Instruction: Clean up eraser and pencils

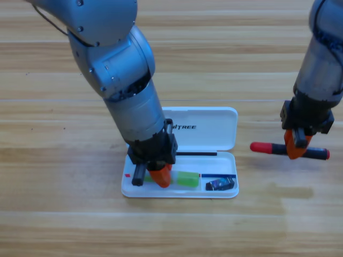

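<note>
case (225, 124): white, open, lid flat toward the far side, printed letters on lid, under left claw (159, 176), well left of right claw (296, 147) | worktop (59, 214): wooden, pale plank grain, beneath both claws

We see the pale wooden table (64, 225) evenly and brightly lit from above, with only soft, short shadows under the open white plastic case (214, 120) and the grey arms. The nearest grey arm segments look slightly blurred at the top edge.
</note>
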